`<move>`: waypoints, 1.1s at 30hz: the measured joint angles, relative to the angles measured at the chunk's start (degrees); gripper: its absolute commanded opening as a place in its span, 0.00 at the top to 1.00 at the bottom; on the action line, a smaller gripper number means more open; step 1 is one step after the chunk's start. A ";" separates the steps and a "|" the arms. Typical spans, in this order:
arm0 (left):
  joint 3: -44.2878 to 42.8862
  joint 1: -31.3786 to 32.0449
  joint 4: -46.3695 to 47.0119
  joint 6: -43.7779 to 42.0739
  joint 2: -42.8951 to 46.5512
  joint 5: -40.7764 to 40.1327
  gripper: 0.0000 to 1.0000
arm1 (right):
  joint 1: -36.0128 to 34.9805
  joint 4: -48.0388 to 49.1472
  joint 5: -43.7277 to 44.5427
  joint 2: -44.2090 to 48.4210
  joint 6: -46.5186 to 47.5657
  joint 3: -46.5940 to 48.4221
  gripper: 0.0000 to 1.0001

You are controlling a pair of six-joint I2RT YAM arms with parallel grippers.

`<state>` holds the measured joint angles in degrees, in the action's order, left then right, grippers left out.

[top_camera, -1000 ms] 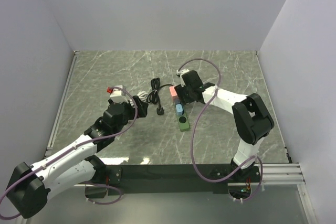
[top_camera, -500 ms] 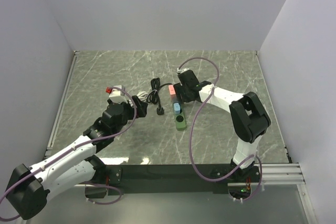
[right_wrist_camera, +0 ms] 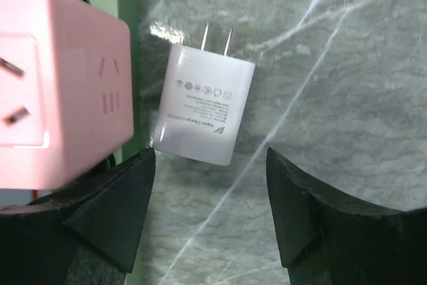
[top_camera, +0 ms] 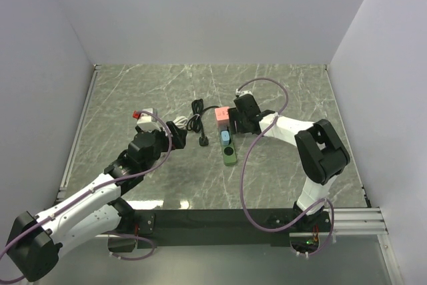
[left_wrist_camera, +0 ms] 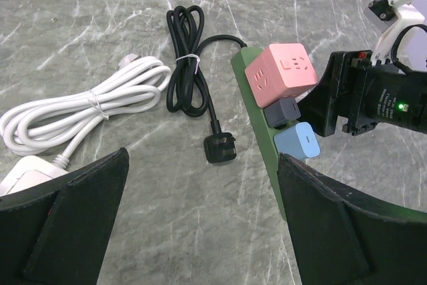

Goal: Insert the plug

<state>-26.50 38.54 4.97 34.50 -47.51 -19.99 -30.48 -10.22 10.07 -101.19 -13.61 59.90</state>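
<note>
**Right wrist view: white plug seen loose on the desk**

The white plug (right_wrist_camera: 205,105) is laid flat on the grey desk (right_wrist_camera: 347,65), in the middle of the frame. Its two metal pins are pointed to the top. It is placed just beside the green power strip (right_wrist_camera: 127,5) and the pink cube (right_wrist_camera: 60,91) at the left. The right pincer (right_wrist_camera: 210,161) is spread, with one finger at each lower side of the plug. The plug is not pinched. Whether the left-hand finger touches it cannot be told.

In the left wrist view, the left pincer (left_wrist_camera: 203,163) is spread wide, and nothing is held in it. Its fingers (left_wrist_camera: 80,218) are seen at the two lower corners. Further up the frame, a black cord (left_wrist_camera: 187,65) is seen, with its plug head laid flat on the desk near the strip. A tied white cord (left_wrist_camera: 87,108) is seen at the left. A dark grey block (left_wrist_camera: 283,111) and a light blue block (left_wrist_camera: 297,141) are set on the strip below the pink cube.

In the top external view, the strip is found in the middle of the desk, and both arms are pointed at it, one from each side.
</note>
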 measured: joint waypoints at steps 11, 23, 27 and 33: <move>0.02 0.00 -0.02 0.00 0.22 0.02 0.01 | -0.11 -0.61 -0.66 -2.64 -2.51 2.80 0.26; 0.02 0.00 0.04 0.00 0.00 0.09 0.00 | 0.17 -1.27 1.11 -5.05 -5.35 3.52 0.57; 0.02 0.00 0.02 0.00 -0.35 0.09 0.01 | 1.31 0.37 2.73 -5.05 -5.68 2.99 0.66; 0.02 0.00 0.09 0.00 -0.33 0.13 0.01 | 2.25 2.27 3.65 -1.99 -5.57 -1.40 0.72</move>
<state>-26.48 38.54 5.06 34.50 -47.83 -19.86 -28.23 -7.94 13.72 -103.18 -19.18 58.50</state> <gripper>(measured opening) 0.994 0.568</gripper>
